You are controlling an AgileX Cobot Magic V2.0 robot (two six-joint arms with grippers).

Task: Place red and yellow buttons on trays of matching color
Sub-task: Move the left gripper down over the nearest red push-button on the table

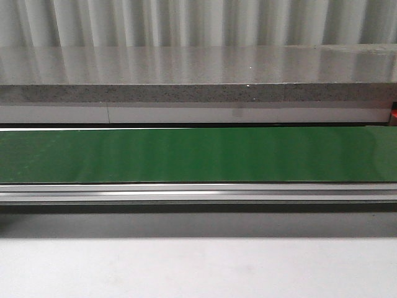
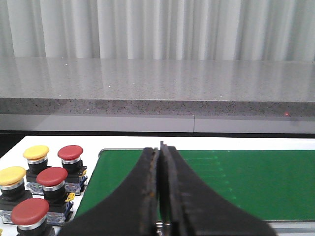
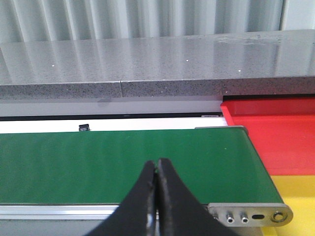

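Observation:
In the left wrist view, several push buttons stand on the white table beside the left end of the green belt [image 2: 246, 182]: red ones [image 2: 70, 153] [image 2: 51, 177] [image 2: 30, 211] and yellow ones [image 2: 36, 152] [image 2: 12, 174]. My left gripper [image 2: 160, 147] is shut and empty above the belt's left end, to the right of the buttons. In the right wrist view, a red tray [image 3: 275, 132] and a yellow tray [image 3: 295, 194] lie past the belt's right end. My right gripper [image 3: 157, 163] is shut and empty over the belt [image 3: 98, 162]. Neither gripper shows in the front view.
The front view shows only the bare green belt [image 1: 198, 155], its aluminium rail [image 1: 198, 192] and a grey stone counter [image 1: 198, 74] behind. The belt's end roller bracket [image 3: 248, 215] sits beside the yellow tray. A small black object [image 3: 84, 128] lies behind the belt.

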